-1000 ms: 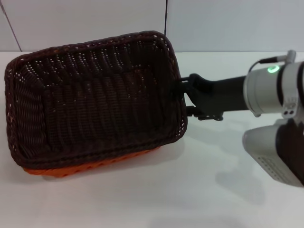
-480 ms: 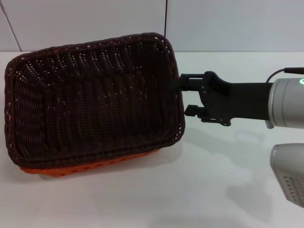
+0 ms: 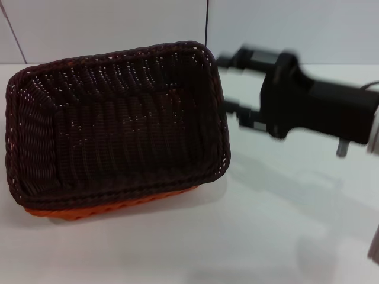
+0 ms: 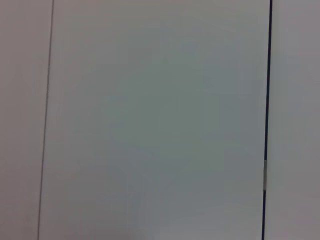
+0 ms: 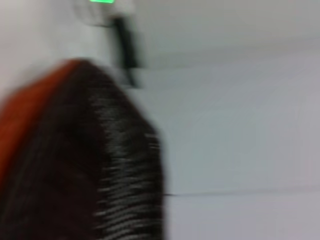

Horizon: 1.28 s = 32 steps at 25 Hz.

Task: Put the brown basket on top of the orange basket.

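From the head view I have the brown basket [image 3: 115, 124] seated in the orange basket [image 3: 112, 205]; only a strip of orange shows under its near edge, and both sit on the left half of the white tabletop [image 3: 249, 236]. The stack reads as nested but a little skewed, with more orange showing at the near left corner than at the right.

My right gripper [image 3: 232, 86] is just off the right end of the brown basket, fingers spread apart and holding nothing. One finger is level with the far right corner of the rim, the other is beside the middle of the short side. I judge the placement itself as done, so the step in hand is the release and retreat.

To do that well I would pull the gripper straight out to the right, well clear of the braided rim, before lifting or turning the wrist, since a finger catching the openwork weave could drag the top basket off its seat. The right wrist view only shows the dark weave [image 5: 100, 170] with orange [image 5: 30, 115] behind it, too smeared to check clearance, so I rely on the head view.

The left arm is out of the head view; its wrist camera faces a blank panel [image 4: 160, 120].
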Tool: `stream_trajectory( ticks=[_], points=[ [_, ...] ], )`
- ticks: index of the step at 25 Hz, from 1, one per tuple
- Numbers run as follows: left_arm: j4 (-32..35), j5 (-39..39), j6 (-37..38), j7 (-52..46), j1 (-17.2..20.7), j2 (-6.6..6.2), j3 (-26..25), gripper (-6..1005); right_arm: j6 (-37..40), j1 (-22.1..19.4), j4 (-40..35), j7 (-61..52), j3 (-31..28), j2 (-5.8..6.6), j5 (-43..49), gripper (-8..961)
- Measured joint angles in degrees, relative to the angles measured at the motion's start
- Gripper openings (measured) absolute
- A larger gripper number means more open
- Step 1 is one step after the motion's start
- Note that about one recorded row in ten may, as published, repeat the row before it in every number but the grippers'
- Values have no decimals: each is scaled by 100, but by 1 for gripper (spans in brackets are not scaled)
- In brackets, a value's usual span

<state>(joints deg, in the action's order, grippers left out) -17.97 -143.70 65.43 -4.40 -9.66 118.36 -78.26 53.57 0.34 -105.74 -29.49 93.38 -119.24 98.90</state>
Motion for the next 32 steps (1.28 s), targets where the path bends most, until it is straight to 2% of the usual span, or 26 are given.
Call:
stream_trajectory(
  ticks=[6, 7, 8, 9, 10, 12, 13, 14, 15, 16, 17, 18, 19, 22, 23, 24, 28, 32],
  points=[
    [-19, 10, 173, 1, 41, 9, -116, 770, -1601, -309, 339, 24, -300, -13, -2863, 682],
    [-19, 10, 173, 1, 41, 9, -116, 770, -1762, -344, 457, 24, -413, -14, -3300, 682],
    [-10, 13, 290, 1, 44, 12, -127, 770, -1822, -386, 952, 24, -843, -20, -4549, 682],
    [-13, 10, 318, 1, 46, 12, -127, 770, -1822, -386, 952, 24, -843, -20, -4549, 682],
    [-14, 11, 339, 1, 47, 12, -129, 770, -1770, -394, 1284, 24, -1096, -20, -5132, 682],
    [-8, 17, 383, 1, 50, 9, -141, 770, -1384, -405, 2030, 23, -1551, -21, -6278, 683],
    [0, 51, 384, 0, 51, 5, -149, 770, -577, -354, 3065, 51, -2000, -17, -7245, 683],
    [0, 51, 384, 0, 51, 5, -149, 770, -577, -354, 3065, 51, -2000, -17, -7245, 683],
    [8, 84, 383, 0, 52, 4, -152, 770, -33, -297, 3725, 129, -2208, -17, -7677, 683],
    [14, 115, 383, -1, 52, 4, -156, 770, 1310, -74, 5127, 408, -2568, 0, -8457, 683],
    [20, 134, 383, -1, 52, 4, -170, 770, 1310, -74, 5127, 408, -2568, 0, -8457, 683],
    [23, 145, 383, -8, 55, 3, -203, 770, 2657, 272, 6680, 733, -2969, 7, -9104, 684],
    [23, 145, 383, -8, 55, 3, -203, 770, 2657, 272, 6680, 733, -2969, 7, -9104, 684],
    [23, 191, 384, -82, 70, 0, -226, 770, 3839, 744, 8474, 943, -3644, 15, -9635, 683],
    [23, 204, 384, -107, 69, -2, -226, 770, 4105, 960, 9170, 976, -4068, 19, -9777, 682],
    [23, 204, 384, -107, 69, -2, -226, 770, 4105, 960, 9170, 976, -4068, 19, -9777, 682],
    [23, 209, 449, -73, 43, -7, -234, 770, 4275, 1212, 9978, 1102, -4686, -4, -9860, 682],
    [53, 210, 493, -71, 45, -2, -234, 770, 4407, 1220, 10126, 1116, -4745, -13, -9867, 682]
  ],
)
